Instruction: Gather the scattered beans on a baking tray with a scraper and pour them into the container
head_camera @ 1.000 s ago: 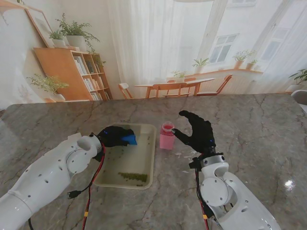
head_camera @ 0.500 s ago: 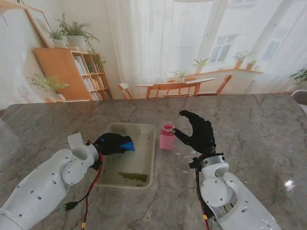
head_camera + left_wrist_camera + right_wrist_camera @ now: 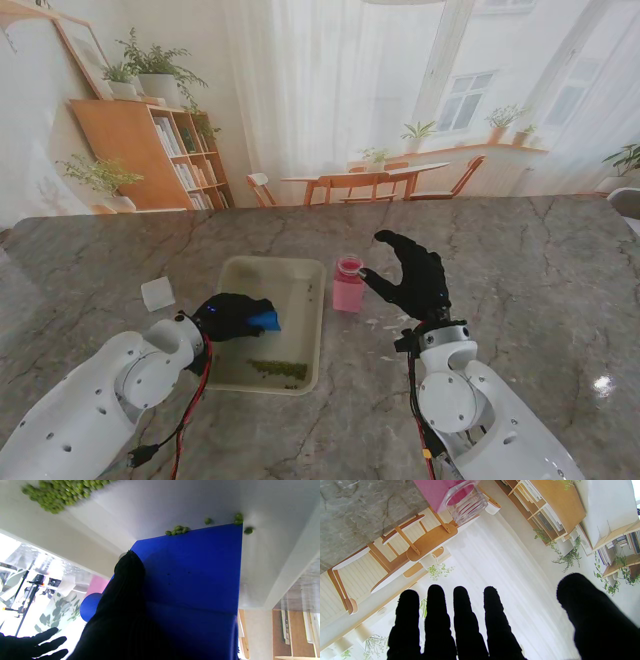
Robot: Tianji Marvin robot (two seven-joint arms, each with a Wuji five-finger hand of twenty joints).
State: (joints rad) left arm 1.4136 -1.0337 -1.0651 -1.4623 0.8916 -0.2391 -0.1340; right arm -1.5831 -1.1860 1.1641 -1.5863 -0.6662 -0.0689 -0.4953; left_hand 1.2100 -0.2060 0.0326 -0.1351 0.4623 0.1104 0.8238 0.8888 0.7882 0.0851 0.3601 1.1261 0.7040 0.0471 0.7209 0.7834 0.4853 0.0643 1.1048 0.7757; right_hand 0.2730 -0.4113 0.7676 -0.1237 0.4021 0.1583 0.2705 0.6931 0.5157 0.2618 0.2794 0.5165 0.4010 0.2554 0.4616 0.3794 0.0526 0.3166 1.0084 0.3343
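A cream baking tray (image 3: 300, 275) lies in front of me with a heap of green beans (image 3: 278, 369) near its closest edge. My left hand (image 3: 232, 314) is shut on a blue scraper (image 3: 265, 320), held over the tray's left side. In the left wrist view the scraper (image 3: 195, 575) has its edge on the tray floor (image 3: 162, 502) with a few beans (image 3: 177, 529) against it, and the bean heap (image 3: 62, 492) lies farther on. The pink container (image 3: 347, 284) stands just right of the tray. My right hand (image 3: 412, 278) is open beside it, thumb near its rim, fingers (image 3: 467, 620) spread; the container (image 3: 455, 495) shows there too.
A small white square object (image 3: 158, 294) lies on the marble table (image 3: 520, 270) left of the tray. A few pale specks lie on the table between the container and my right wrist. Red and black cables hang under my left arm.
My left hand has drawn the scraper nearer to me along the tray's left side. The arm pulled back and uncovered the white square object. The right hand has not moved.
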